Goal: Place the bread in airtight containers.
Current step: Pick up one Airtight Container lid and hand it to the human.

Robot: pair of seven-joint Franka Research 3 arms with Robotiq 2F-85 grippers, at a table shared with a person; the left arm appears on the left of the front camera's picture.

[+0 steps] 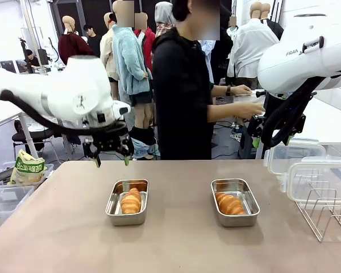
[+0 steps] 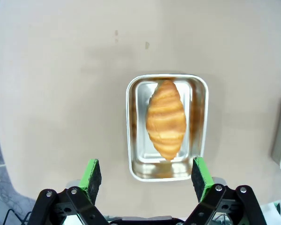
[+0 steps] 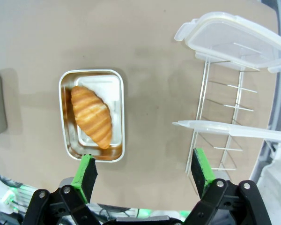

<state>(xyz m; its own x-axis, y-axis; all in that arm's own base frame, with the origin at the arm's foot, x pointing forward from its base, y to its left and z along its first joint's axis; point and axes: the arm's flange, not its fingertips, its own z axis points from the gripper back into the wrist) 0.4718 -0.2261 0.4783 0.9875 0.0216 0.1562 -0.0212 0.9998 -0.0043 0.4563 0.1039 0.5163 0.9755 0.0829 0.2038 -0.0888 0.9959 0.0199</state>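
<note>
Two steel containers sit side by side on the tan table, each with a golden croissant inside. The left container (image 1: pixel 127 202) (image 2: pixel 167 126) holds one croissant (image 1: pixel 131 201) (image 2: pixel 166 119); the right container (image 1: pixel 235 202) (image 3: pixel 92 115) holds the other (image 1: pixel 230 203) (image 3: pixel 91 116). My left gripper (image 1: pixel 110 160) (image 2: pixel 147 176) hangs open above and behind the left container, with nothing between its green pads. My right gripper (image 3: pixel 143 171) is open and empty, high over the table between the right container and the rack. Two clear snap lids (image 1: pixel 321 177) (image 3: pixel 234 37) rest on the rack.
A wire rack (image 1: pixel 324 210) (image 3: pixel 225 117) stands at the table's right edge with the lids on it. A person in black (image 1: pixel 182 96) stands at the far side, hands off the table. Clear bins and a bag (image 1: pixel 27 168) sit at the far left.
</note>
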